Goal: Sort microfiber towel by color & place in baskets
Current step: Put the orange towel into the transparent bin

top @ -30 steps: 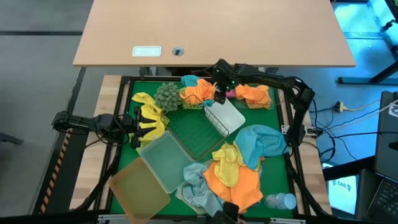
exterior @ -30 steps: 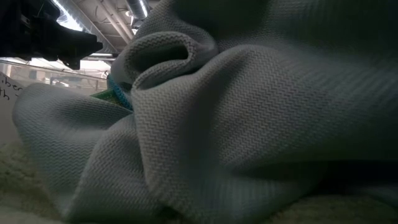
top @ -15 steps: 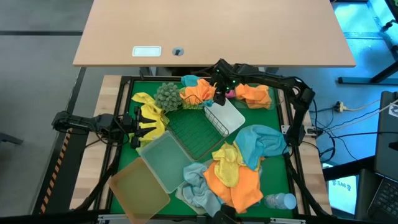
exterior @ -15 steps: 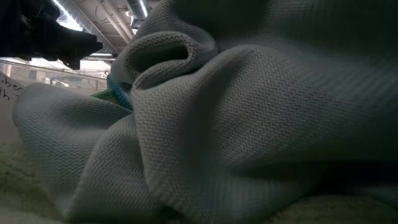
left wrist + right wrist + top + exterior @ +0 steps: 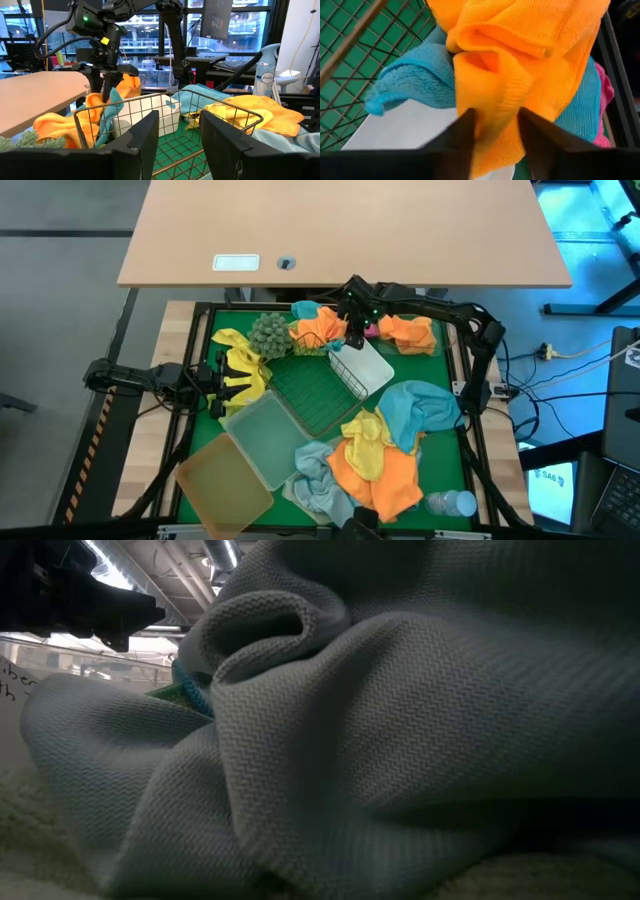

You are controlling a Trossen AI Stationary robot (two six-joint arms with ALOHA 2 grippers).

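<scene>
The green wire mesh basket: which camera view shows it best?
The high view shows the green wire mesh basket best, whole from above, between the frosted clear bin and the white bin. The left wrist view shows most of it; the right wrist view, a corner; the low view, nothing.

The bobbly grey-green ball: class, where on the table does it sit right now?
In the high view the ball lies near the far edge, left of centre, between a yellow towel and an orange towel, just beyond the green wire basket.
</scene>
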